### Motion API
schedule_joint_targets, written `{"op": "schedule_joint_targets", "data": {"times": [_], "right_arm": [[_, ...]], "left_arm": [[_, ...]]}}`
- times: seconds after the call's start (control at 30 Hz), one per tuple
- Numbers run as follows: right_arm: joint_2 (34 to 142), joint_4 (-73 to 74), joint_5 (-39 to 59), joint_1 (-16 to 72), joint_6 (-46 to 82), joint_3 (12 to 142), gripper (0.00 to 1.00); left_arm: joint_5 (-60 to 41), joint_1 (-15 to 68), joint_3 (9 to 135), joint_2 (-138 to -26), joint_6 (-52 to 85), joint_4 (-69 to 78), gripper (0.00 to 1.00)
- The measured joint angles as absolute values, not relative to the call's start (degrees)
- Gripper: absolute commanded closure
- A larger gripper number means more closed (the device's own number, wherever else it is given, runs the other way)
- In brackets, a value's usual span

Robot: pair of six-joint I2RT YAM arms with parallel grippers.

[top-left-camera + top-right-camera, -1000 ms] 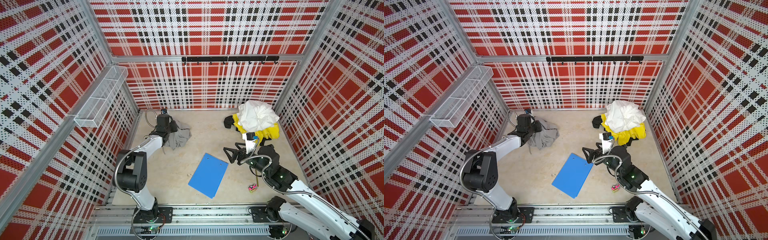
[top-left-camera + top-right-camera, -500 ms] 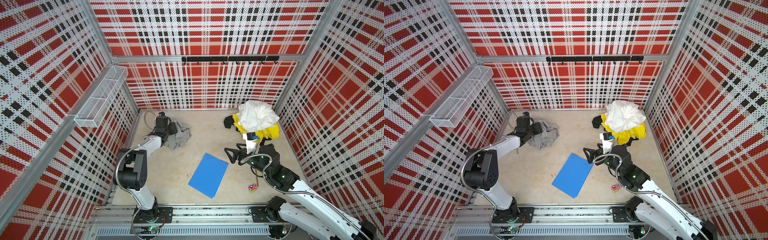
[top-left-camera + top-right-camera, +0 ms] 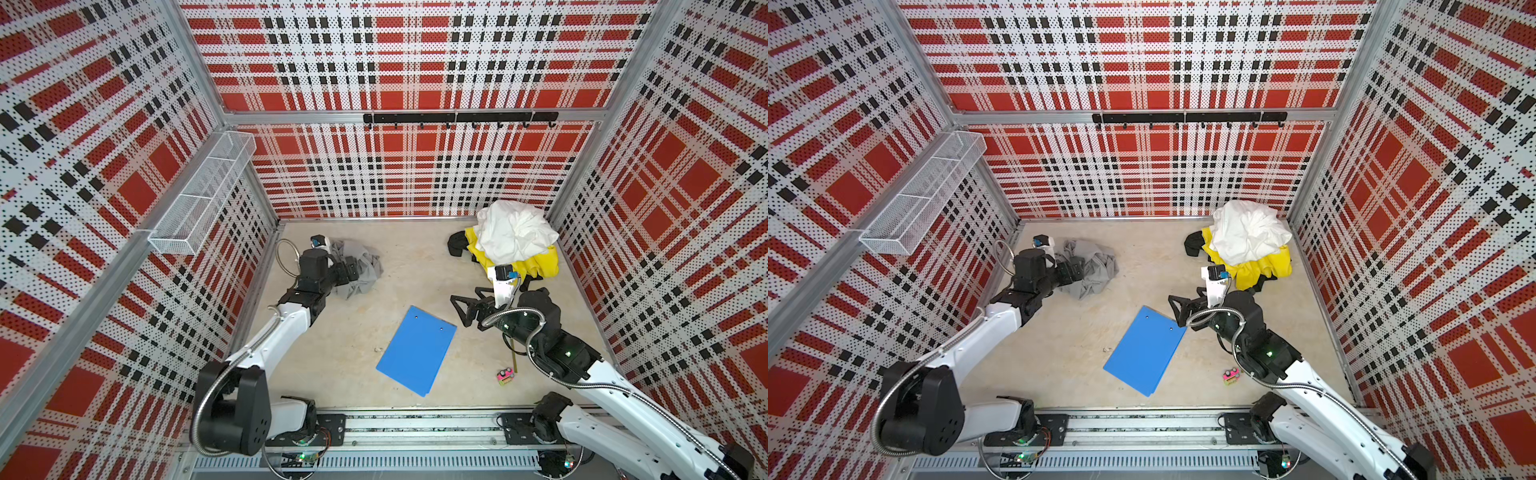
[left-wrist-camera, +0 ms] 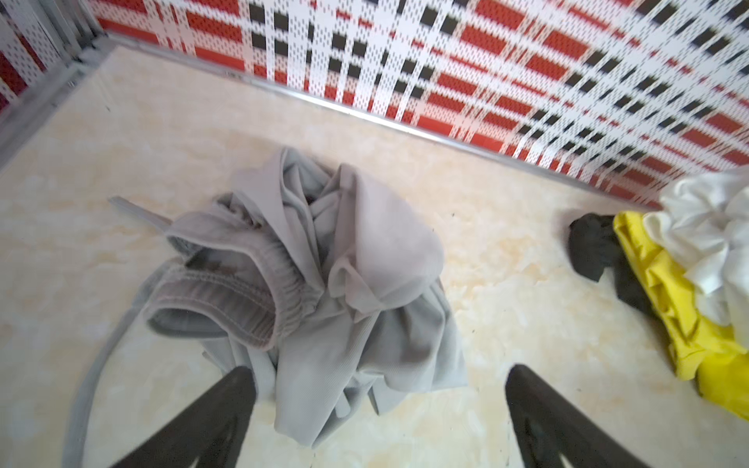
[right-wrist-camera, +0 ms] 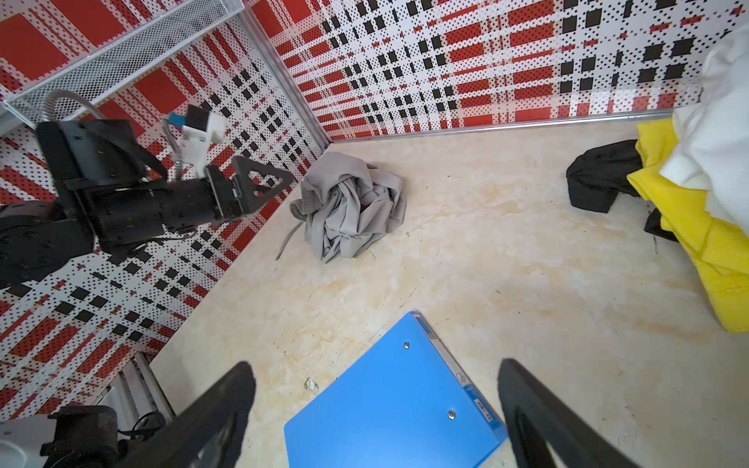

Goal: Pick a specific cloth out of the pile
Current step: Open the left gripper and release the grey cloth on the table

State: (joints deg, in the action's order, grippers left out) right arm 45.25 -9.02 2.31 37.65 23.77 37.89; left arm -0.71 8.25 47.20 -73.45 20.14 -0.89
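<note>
Just ahead of the left gripper [image 4: 375, 372], jaws spread wide and pinching nothing: one light-grey cloth [image 4: 344, 263], heaped in soft folds, with ribbed elastic waistband and thin drawstring showing. Lies on the beige floor [image 4: 506, 263]. Well apart from that gripper, just beyond the right gripper [image 5: 375, 372]: one pile, counting one white cloth [image 3: 515, 232] on top, one yellow cloth [image 3: 536, 264], one black cloth [image 3: 457, 243]. Below the right gripper's jaws, likewise spread and empty: one blue folder [image 5: 397, 405]. Back beside that arm: one small pink object [image 3: 505, 376].
</note>
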Motion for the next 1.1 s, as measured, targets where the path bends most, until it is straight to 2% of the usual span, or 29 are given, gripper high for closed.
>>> {"op": "schedule_joint_targets", "data": {"times": [0.3,0.47,0.5,0.8,1.1], "right_arm": [[46.02,-8.21,2.79,37.65,24.73,37.89,0.0],[45.71,-7.9,2.98,37.65,25.28,37.74,0.0],[45.58,-7.86,3.01,37.65,25.32,37.69,0.0],[45.91,-6.61,3.68,37.65,25.32,37.47,0.0],[45.52,-6.17,4.08,37.65,25.17,36.32,0.0]], "left_arm": [[-1.56,7.42,58.63,-86.41,19.0,-0.84,0.0],[-0.75,7.27,63.02,-94.28,17.98,-1.17,0.31],[-0.64,7.18,63.35,-95.79,17.93,-1.06,0.33],[-0.93,6.83,62.3,-104.73,17.96,-2.17,0.3],[-1.85,6.76,61.52,-103.94,18.17,-1.41,0.25]]}}
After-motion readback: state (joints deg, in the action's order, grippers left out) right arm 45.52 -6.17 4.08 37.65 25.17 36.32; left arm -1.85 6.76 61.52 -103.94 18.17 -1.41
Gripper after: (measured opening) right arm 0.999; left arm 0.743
